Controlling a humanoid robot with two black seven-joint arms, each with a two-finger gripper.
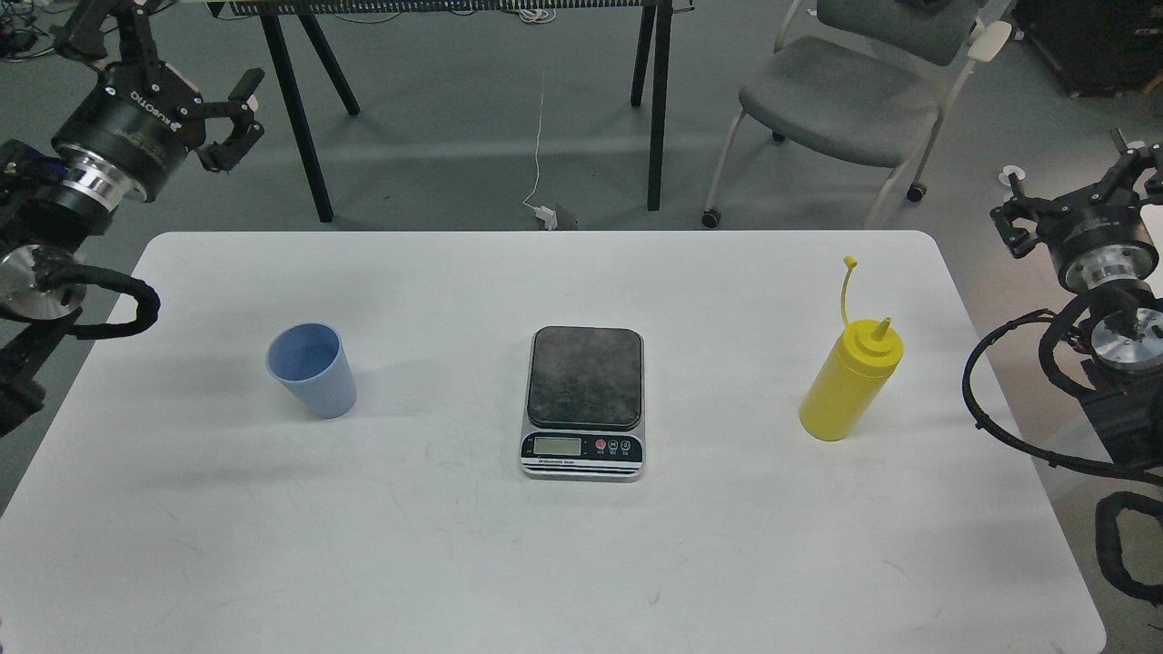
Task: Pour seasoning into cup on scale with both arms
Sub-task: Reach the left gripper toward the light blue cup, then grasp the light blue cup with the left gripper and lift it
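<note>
The light blue ribbed cup (312,370) stands upright on the left of the white table (563,563). The scale (584,401) sits in the middle with nothing on its dark platform. The yellow seasoning bottle (852,378) stands upright on the right, its cap strap sticking up. My left gripper (168,68) is open and empty, raised beyond the table's far left corner, well away from the cup. My right gripper (1079,189) is open and empty, off the table's right edge, to the right of and beyond the bottle.
A grey chair (845,91) stands beyond the table at the back right. Black legs (659,100) of another table and a white cable (541,145) are on the floor behind. The right arm's cable loops (999,427) hang by the table's right edge.
</note>
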